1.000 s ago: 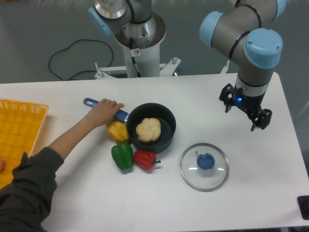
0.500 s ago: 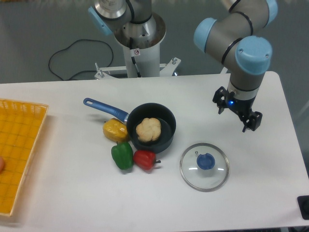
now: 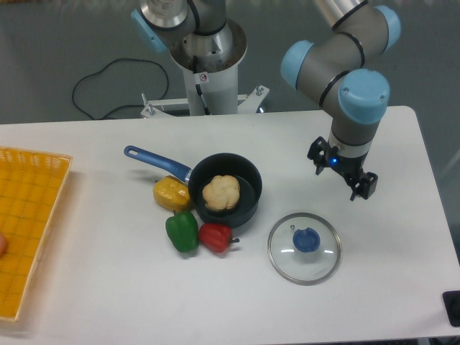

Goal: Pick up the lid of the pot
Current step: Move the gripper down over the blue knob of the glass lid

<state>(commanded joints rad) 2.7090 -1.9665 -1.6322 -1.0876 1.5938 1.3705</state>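
Taking twelve o'clock as the far edge of the tabletop [image 3: 158, 295], the glass pot lid [image 3: 305, 260] lies flat toward the near side, its round blue knob [image 3: 307, 240] uppermost. Off at its nine o'clock sits the red pepper [image 3: 215, 237], well apart from the rim, and toward ten o'clock the black pot [image 3: 250, 201], whose wall also stands apart from the glass. A small metal vent [image 3: 292, 228] shows just beside the knob, at the knob's ten o'clock. Farther back is the hand [image 3: 336, 183], released, its two fingers spread and holding nothing, in the air on the far side of the lid. From there the knob lies toward seven o'clock, so the next move should be a shift that way and then a descent. The gap between the fingers runs from ten to four. Lid and knob are both round, with no long axis, so I judge that no turn of the wrist is needed for the grip itself. The catch is the vent: with this slant, the ten o'clock finger could come down on it, and a small turn might spare that. How high the hand is, I cannot tell exactly.
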